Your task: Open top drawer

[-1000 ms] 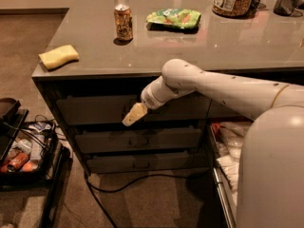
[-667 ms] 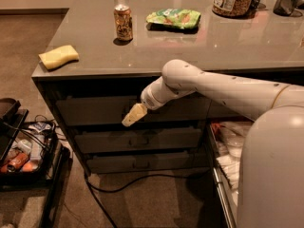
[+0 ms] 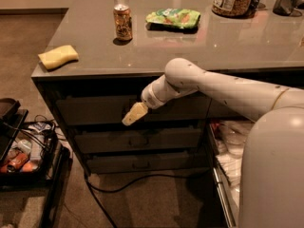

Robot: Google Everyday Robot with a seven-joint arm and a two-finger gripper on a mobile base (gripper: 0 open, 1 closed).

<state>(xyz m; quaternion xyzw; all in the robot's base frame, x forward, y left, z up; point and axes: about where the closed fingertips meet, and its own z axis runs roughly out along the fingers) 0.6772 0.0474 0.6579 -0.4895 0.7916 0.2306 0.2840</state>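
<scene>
**At the cabinet front: gripper at top drawer, drawer judged shut**

Camera view. Under the grey counter [image 3: 199, 51], the top drawer [image 3: 90, 110] is the uppermost of 3 grey fronts and sits level with the 2 lower drawer fronts [image 3: 166, 139], so it is judged closed. The arm reaches in from the right. The gripper [image 3: 134, 114] lies against or just in front of the top drawer, near its lower edge and about mid-width. Contact cannot be confirmed, and whether the gripper is open or closed cannot be told. The pull handle is not visible; it is presumably behind the gripper.

On the counter, a can [image 3: 123, 22] and a sponge [image 3: 58, 57] stand well apart from the work.

Handling judgement: the front is rigid and smooth, offering no hold except the small centre pull. Take hold there. A wide box on runners should slide with moderate resistance; draw it straight toward the near side, since an off-centre pull may bind it.
</scene>
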